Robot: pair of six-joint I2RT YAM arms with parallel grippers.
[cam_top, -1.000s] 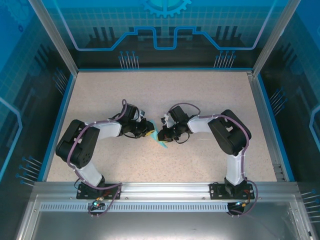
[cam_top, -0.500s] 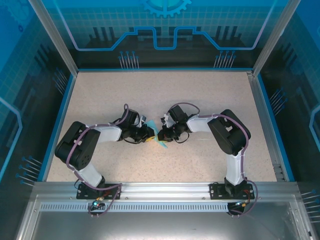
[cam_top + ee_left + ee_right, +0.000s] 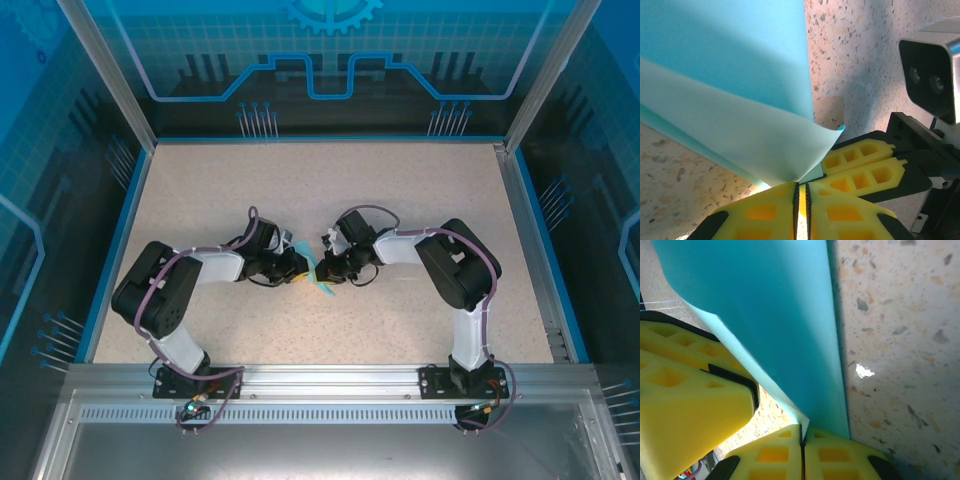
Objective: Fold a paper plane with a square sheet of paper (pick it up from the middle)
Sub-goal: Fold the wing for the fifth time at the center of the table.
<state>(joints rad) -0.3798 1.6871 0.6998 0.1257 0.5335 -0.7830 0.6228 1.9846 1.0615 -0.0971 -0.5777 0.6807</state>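
The light cyan sheet of paper (image 3: 322, 281) hangs folded in layers between the two grippers at mid-table, just above the surface. My left gripper (image 3: 303, 272) meets it from the left. In the left wrist view the paper (image 3: 740, 100) runs down to a point at that gripper's (image 3: 800, 184) tips, which are closed to a thin slit on it. My right gripper (image 3: 329, 270) comes in from the right. Its pads (image 3: 802, 429) are pressed together on a corner of the paper (image 3: 780, 315). The arms hide the paper's outline, so I cannot tell whether it has a paper plane's shape.
The two grippers stand nearly tip to tip: the right gripper's yellow fingers (image 3: 865, 165) and wrist camera (image 3: 932, 80) sit close beside the left jaws. A blue rim (image 3: 120, 240) and glass walls bound the speckled table (image 3: 330, 190), with free surface all round the arms.
The left gripper has shifted slightly lower and closed a little on the paper. Slightly more of the cyan paper shows from above. The right arm has stayed put.
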